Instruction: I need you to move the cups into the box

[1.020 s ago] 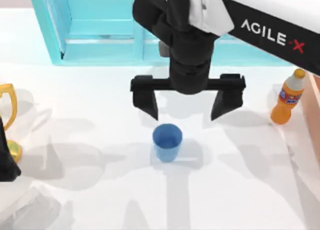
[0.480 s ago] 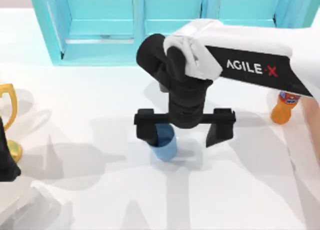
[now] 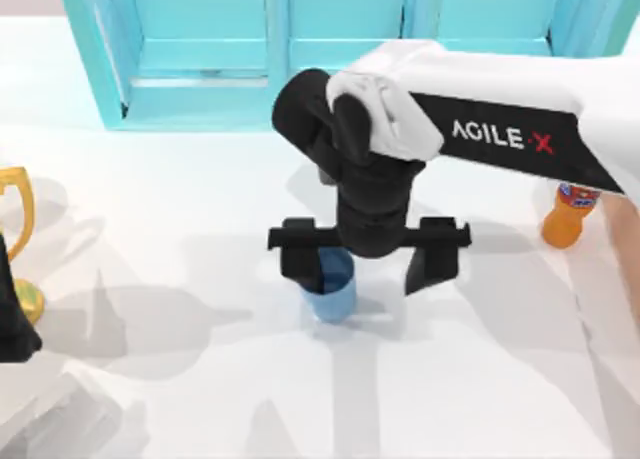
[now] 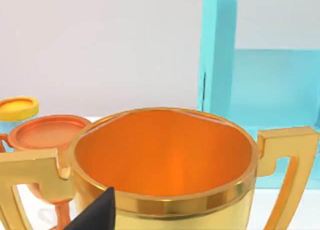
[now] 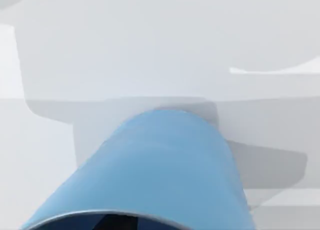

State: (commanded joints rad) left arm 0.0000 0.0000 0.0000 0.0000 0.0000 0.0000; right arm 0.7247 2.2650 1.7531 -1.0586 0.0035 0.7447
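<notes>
Right hand (image 3: 367, 264) in the top view: fingers spread wide, low over the worktop (image 3: 200, 379) centre, one finger (image 3: 300, 262) overlapping the blue cup's (image 3: 331, 287) rim at its 9 o'clock, the other finger standing apart at its 3 o'clock. The cup stands upright. Turquoise cabinet (image 3: 200, 49) at 12 o'clock; orange bottle (image 3: 568, 219) at the worktop's 3 o'clock edge; gold trophy (image 3: 18, 249) at the 9 o'clock edge beside the parked left arm (image 3: 12, 319).

Left wrist view: trophy bowl (image 4: 165, 155) close up, cabinet (image 4: 220, 54) behind; left hand's spread, cannot tell.

Right wrist view: blue cup (image 5: 155, 170) directly below, on white worktop (image 5: 150, 39).
</notes>
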